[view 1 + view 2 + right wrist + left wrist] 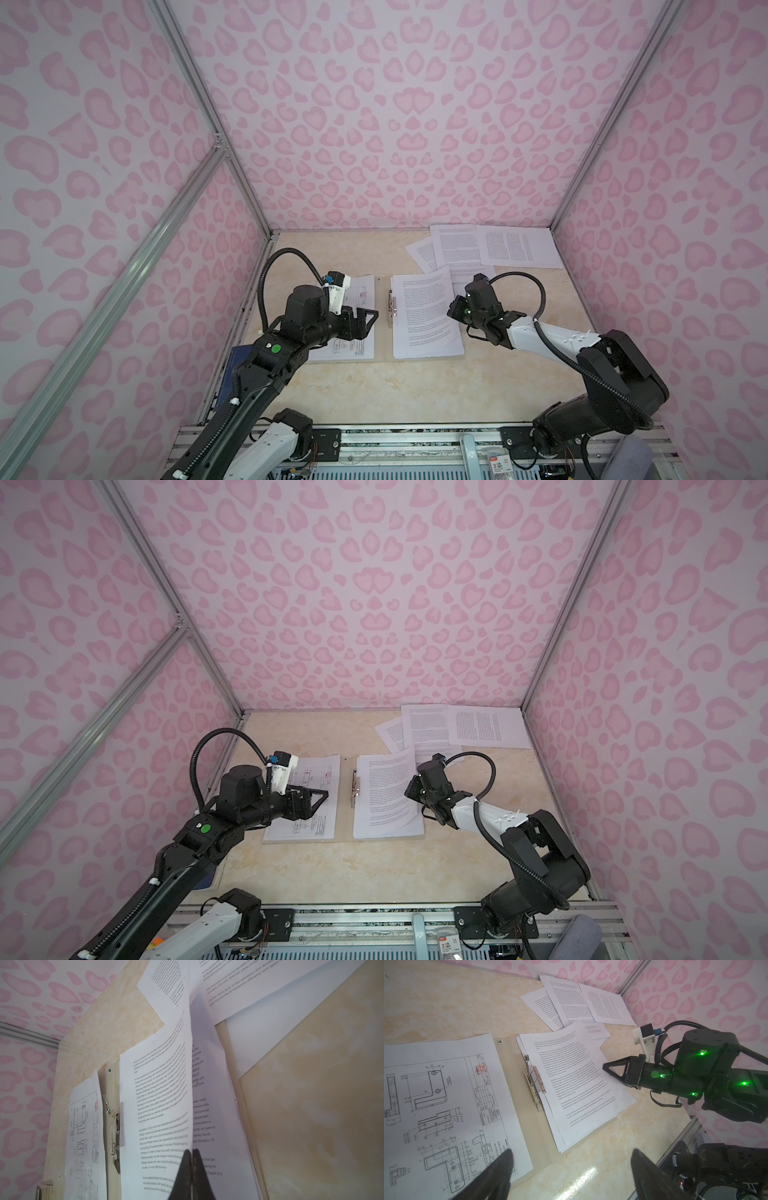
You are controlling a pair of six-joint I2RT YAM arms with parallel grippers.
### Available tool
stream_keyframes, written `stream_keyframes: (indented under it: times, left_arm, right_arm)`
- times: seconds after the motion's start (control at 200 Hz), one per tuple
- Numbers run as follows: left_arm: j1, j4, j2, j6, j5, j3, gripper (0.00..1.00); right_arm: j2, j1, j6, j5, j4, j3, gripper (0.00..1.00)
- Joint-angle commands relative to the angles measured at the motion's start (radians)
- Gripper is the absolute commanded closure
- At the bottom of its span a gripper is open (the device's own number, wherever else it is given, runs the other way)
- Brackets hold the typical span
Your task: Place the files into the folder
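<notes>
1. Near left edge of the desk (374,395): one dark blue book (235,374), mostly hidden beneath the left arm.
2. Mid-desk: one folder (383,345) lies open with two leaves flat and one metal clip (391,309) beside the spine.
3. Left leaf: one drawing sheet (360,291). The left gripper (372,318) hovers above it, jaws spread wide, holding nothing.
4. Right leaf: one stack of printed files (428,345), number unclear. The right gripper (191,1153) has its jaws pinched on the top sheet (162,1105), whose right edge is raised off the stack.
5. Far right corner: three loose files (455,245) overlap outside the folder.
</notes>
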Motion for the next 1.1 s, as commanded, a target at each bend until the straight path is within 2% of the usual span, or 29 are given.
stream_keyframes:
  times: [0.0,1.095]
  left_arm:
    - [0.000,0.019,0.000,0.010,0.011,-0.002,0.11]
    - [0.000,0.015,-0.006,0.013,0.004,-0.004,0.11]
  right_arm:
    - [0.011,0.003,0.019,-0.005,0.028,-0.012,1.00]
    - [0.051,0.047,0.104,-0.013,0.074,-0.036,1.00]
